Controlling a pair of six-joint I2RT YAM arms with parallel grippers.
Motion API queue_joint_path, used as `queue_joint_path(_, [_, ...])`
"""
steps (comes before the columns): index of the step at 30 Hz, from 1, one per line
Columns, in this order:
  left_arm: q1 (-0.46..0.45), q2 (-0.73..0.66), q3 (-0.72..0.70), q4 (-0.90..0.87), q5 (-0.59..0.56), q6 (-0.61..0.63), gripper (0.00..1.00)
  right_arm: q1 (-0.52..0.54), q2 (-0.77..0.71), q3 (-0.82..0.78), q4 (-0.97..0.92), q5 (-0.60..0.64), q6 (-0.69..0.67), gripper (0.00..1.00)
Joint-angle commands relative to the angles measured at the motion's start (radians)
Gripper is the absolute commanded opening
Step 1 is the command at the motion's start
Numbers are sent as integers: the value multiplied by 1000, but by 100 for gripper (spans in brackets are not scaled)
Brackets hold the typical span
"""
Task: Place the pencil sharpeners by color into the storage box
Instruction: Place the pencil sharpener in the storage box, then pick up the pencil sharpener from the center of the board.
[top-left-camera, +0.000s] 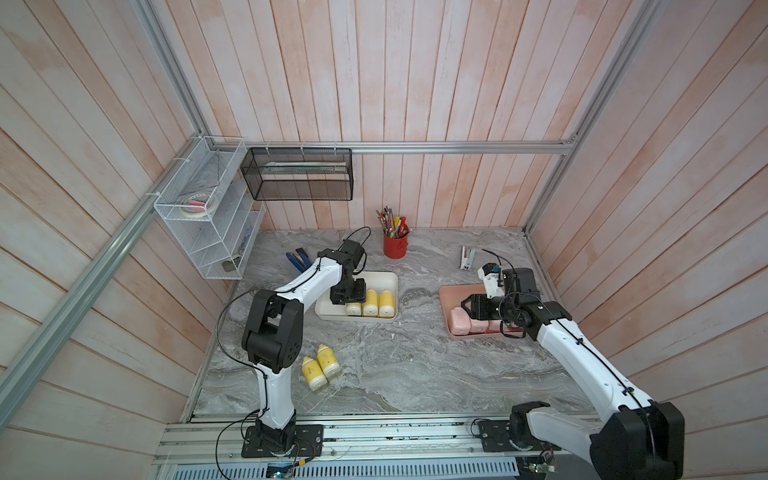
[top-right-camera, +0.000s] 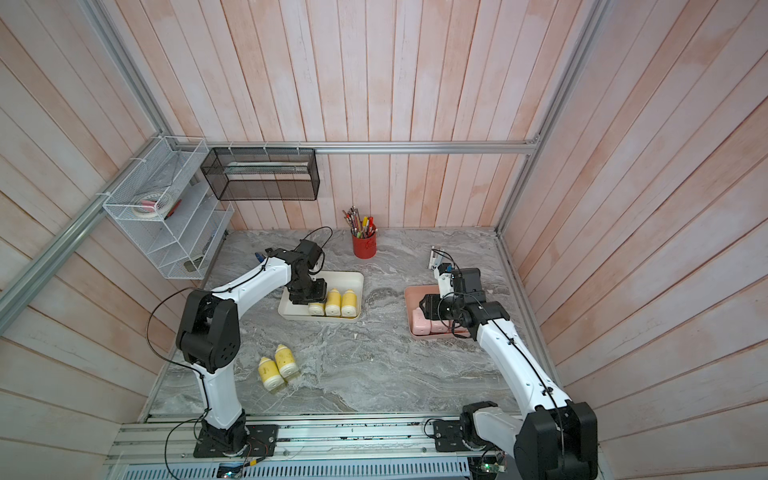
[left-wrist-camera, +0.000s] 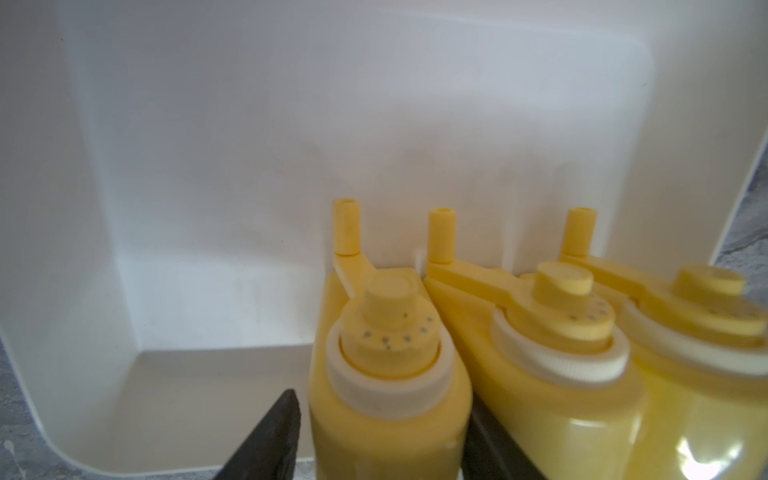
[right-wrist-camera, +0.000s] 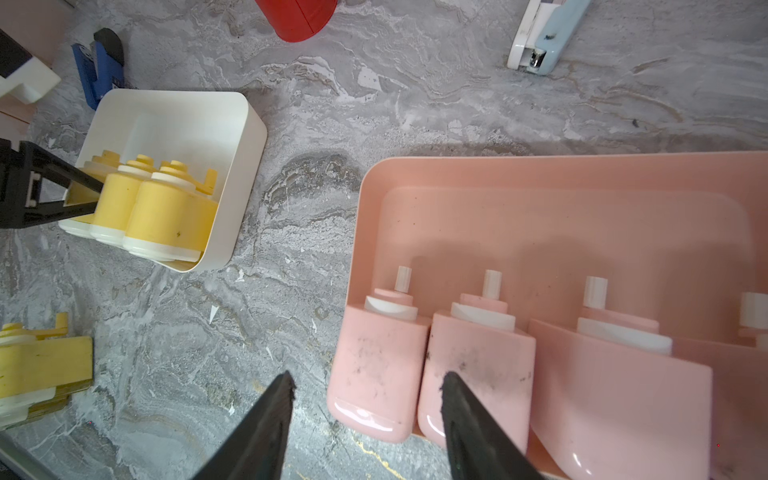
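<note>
Three yellow pencil sharpeners (top-left-camera: 370, 302) (top-right-camera: 333, 302) stand in a row in the white storage box (top-left-camera: 378, 274) (top-right-camera: 347, 274). My left gripper (top-left-camera: 352, 301) (left-wrist-camera: 382, 403) reaches into that box, open around the end yellow sharpener (left-wrist-camera: 386, 374); one finger (left-wrist-camera: 274, 432) stands clear of it and the other lies against it. Two more yellow sharpeners (top-left-camera: 320, 368) (top-right-camera: 276, 368) lie on the table by the left arm. Several pink sharpeners (right-wrist-camera: 478, 361) (top-left-camera: 459, 322) sit in the pink tray (right-wrist-camera: 540, 174) (top-left-camera: 451, 291). My right gripper (right-wrist-camera: 365, 380) (top-left-camera: 467, 305) hovers open over the end pink one (right-wrist-camera: 376, 365).
A red pencil cup (top-left-camera: 395, 245) (right-wrist-camera: 297, 18) stands at the back of the marble table. A stapler (top-left-camera: 466, 257) (right-wrist-camera: 544, 37) lies behind the pink tray, a blue tool (top-left-camera: 298, 259) (right-wrist-camera: 102, 66) behind the white box. Wire baskets (top-left-camera: 199, 208) hang on the left wall.
</note>
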Motion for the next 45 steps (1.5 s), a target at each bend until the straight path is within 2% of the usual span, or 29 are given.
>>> queue_joint_path(1, [4, 4, 13, -3, -7, 1, 63, -3, 6, -9, 2, -3, -13, 60])
queue_joint_path(11, [4, -52, 112, -73, -39, -5, 64, -3, 3, -13, 5, -5, -11, 60])
queue_joint_path(19, [-2, -181, 150, -154, -64, -19, 65, -2, -8, -11, 4, -10, -10, 60])
queue_joint_path(25, [-15, -390, -9, -183, -73, -95, 66, -1, -15, -9, 4, -16, -8, 60])
queue_joint_path(32, [-77, -645, -280, -188, -85, -291, 66, 5, -12, -6, 3, -25, -4, 60])
queue_joint_path(37, [-135, -751, -419, -190, -94, -419, 66, 17, -11, -4, 1, -37, -4, 60])
queue_joint_path(45, [-149, -831, -562, -186, -102, -528, 66, 33, -37, -3, 0, -37, -2, 60])
